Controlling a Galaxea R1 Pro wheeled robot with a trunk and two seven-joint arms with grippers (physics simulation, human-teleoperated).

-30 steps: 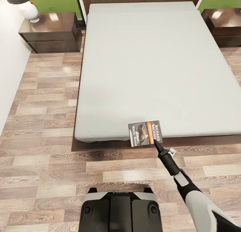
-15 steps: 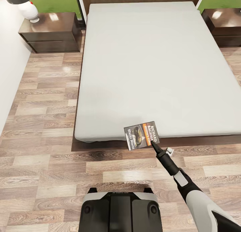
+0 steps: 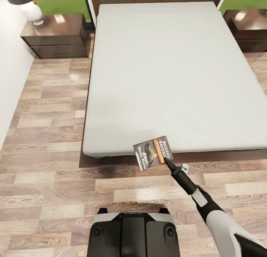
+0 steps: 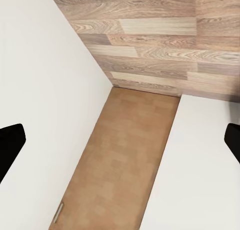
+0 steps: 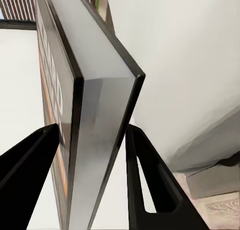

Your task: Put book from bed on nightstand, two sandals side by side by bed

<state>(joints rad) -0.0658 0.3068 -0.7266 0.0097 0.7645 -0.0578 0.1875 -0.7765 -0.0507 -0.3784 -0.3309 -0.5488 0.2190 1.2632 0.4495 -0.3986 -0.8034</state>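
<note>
Right gripper (image 3: 167, 161) holds the book (image 3: 152, 154) by one corner; right wrist view shows both fingers (image 5: 30, 165) pressed flat against the 2 covers, page edge between them, jaws closed to the book's thickness

Book sits lower centre of the head frame, over the foot edge of the bed (image 3: 163, 75), tilted, cover facing up (orange band and white lettering legible). It lies directly beyond the right fingertips, up and left along the arm's line; its long axis runs roughly left to right in the frame, slightly rising to the right

Key relation for the next move, as I judge it: both nightstands are at the top of the frame, well apart from the book, with the whole mattress length between. Left nightstand (image 3: 55, 36) in the upper left carries a white lamp base (image 3: 31, 12); right nightstand (image 3: 248, 30) in the upper right is the same side as the holding arm, so likely the easier target. Neither looks reachable from here; the base probably has to go round the bed

Left gripper (image 4: 120, 140) spread wide, nothing between its fingertips; it looks down on white wall, a brown panel and plank floor (image 3: 48, 190)
</note>
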